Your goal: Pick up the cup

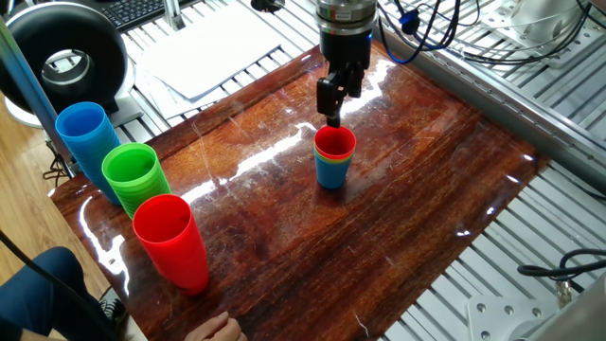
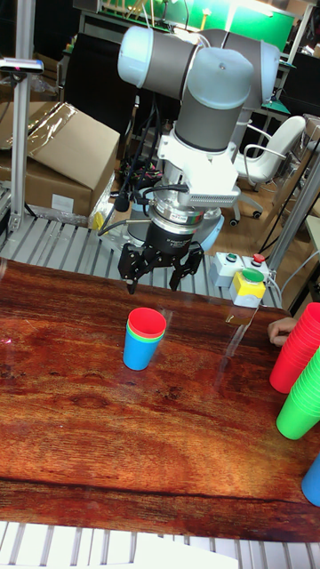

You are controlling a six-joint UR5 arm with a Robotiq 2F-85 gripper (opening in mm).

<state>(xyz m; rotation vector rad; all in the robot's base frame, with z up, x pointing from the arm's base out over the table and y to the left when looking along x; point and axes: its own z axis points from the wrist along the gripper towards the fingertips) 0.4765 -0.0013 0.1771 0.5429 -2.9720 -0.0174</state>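
Nearest us in the fixed view stand three tall stacks along the table's (image 1: 445,189) edge: red stack (image 1: 170,240), green stack (image 1: 134,175), blue stack (image 1: 83,134). They are well apart from the work.

Further in, near the middle of the table, we find the cup (image 1: 334,143), small and red, nested on top of a green cup (image 2: 142,338) and a blue cup (image 1: 331,171), upright. Only its rim and a short band of wall show above the green one.

We judge it light, thin and stiff enough at the rim, but smooth and slippery; a hard squeeze could flex the wall. The rim is the only place to take hold, one finger inside and one outside, or across the lip. Nested cups may stick, so the lower ones could lift too.

Behind and above it hangs the gripper (image 2: 156,280), its fingers spread apart and holding nothing. In the fixed view the fingers overlap and the gap is hard to read. How deep the cup sits is hidden.
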